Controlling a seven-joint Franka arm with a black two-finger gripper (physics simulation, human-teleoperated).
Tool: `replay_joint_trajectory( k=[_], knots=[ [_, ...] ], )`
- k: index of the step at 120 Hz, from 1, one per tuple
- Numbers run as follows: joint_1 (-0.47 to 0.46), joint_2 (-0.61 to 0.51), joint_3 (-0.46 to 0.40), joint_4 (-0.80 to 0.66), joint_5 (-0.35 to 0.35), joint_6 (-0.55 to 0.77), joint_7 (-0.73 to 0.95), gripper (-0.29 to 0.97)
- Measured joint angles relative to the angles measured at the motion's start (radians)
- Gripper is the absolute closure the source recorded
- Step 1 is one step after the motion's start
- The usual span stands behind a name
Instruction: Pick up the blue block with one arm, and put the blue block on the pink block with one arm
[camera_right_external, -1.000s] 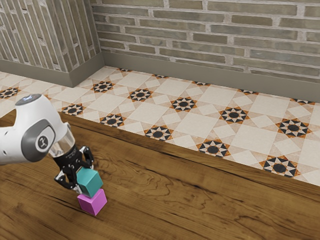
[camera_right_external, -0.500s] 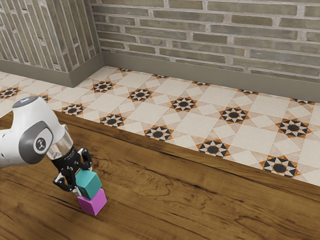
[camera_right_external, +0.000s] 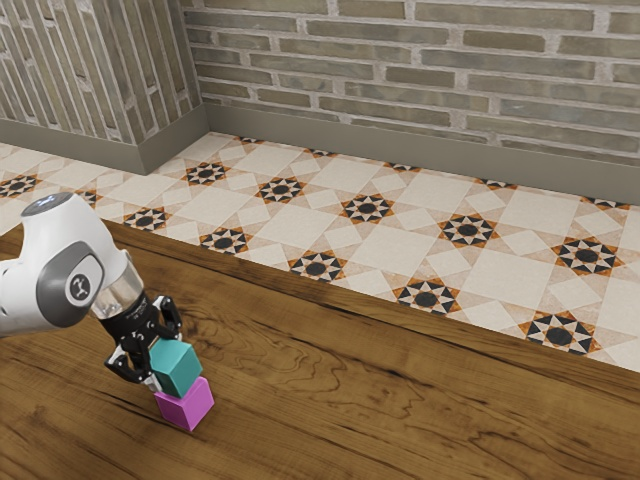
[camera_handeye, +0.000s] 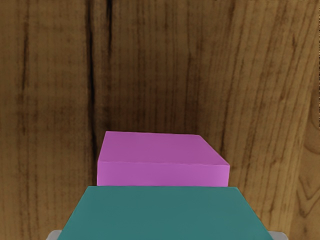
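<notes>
Because the coming move is the release, the relation that matters is how the blue block (camera_right_external: 178, 368) stands over the pink block (camera_right_external: 188, 405). In the exterior view the pink block lies at about 5 o'clock from the blue one, directly under it, and the two appear to touch, though I cannot tell if the full weight is already resting. The blue block looks a little turned against the pink one, so their edges do not line up exactly. The gripper (camera_right_external: 155, 358) comes down from about 10 o'clock, and its black fingers are clamped on the blue block from two opposite sides.

From the wrist camera the blue block is just under the hand, and the pink block's top face reaches out beyond it on the wooden table (camera_right_external: 420, 400). I judge from this that the overlap is only partial.

Both blocks are cubes, so neither has a long axis. The blocks carry no label or writing. The arm's grey joint cap (camera_right_external: 80, 285) carries a small mark with no letters I can read.
</notes>
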Motion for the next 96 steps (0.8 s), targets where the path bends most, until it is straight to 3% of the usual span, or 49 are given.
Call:
replay_joint_trajectory(
  k=[31,96],
  knots=[
    [0.008,0.000,0.001,0.000,0.038,0.003,0.026,0.35],
    [0.024,0.000,0.001,0.001,0.032,0.005,0.051,0.34]
  ],
)
